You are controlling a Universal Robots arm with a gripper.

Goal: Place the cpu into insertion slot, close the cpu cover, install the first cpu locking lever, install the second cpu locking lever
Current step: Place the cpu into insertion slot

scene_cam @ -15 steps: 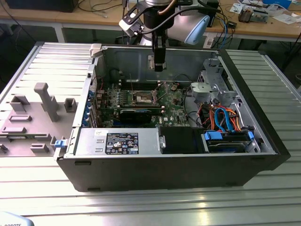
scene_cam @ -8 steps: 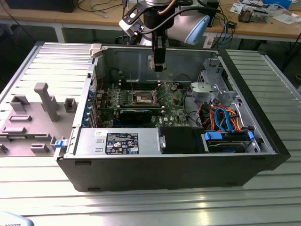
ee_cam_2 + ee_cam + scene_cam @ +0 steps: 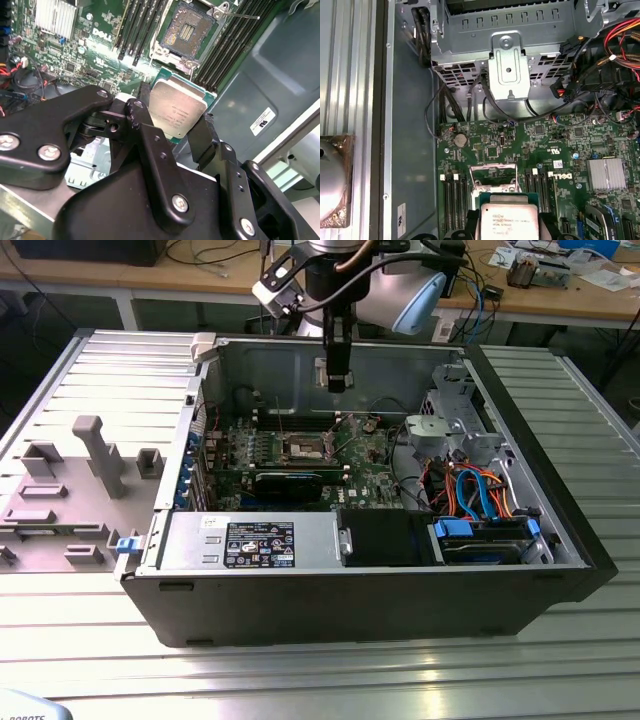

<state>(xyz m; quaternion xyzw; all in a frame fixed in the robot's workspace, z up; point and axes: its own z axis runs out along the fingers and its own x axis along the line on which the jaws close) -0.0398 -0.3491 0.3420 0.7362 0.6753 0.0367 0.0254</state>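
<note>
- Exterior view, far left: grey fixture plate (image 3: 60, 500) with upright blocks, lying on the ribbed metal table (image 3: 300, 670) just beside the case.
- Black computer case (image 3: 350, 605), lying on its side with the interior open upward. A silver power supply box (image 3: 250, 540) with a label sits along its near edge.
- Green motherboard (image 3: 290, 455) on the case floor, in the half of the interior toward the exterior view's left.
- Insertion slot (image 3: 304, 448), square and silver-rimmed, mid-board. In the second wrist view it (image 3: 185, 31) lies uncovered with its contact field bare. Long black memory slots (image 3: 132, 30) flank it on both sides, and a thin metal lever (image 3: 240, 16) juts from one corner.
- Gripper (image 3: 337, 380), black, hanging from the arm above the board. It is slightly to the exterior view's right of the socket, near the case's far wall and clear of the board.
- Cpu (image 3: 177, 112), one, with its silver-grey printed lid facing the wrist cameras. The two black fingers (image 3: 204, 132) pinch it by opposite edges, pressed in against the chip. It is held in the air, apart from the socket and not seated. In the first wrist view it (image 3: 507, 222) sits just in front of the slot (image 3: 494, 175).
- Silver drive cage (image 3: 450, 430), toward the exterior view's right.
- Orange and blue cables (image 3: 480, 490), bundled just below the cage.
</note>
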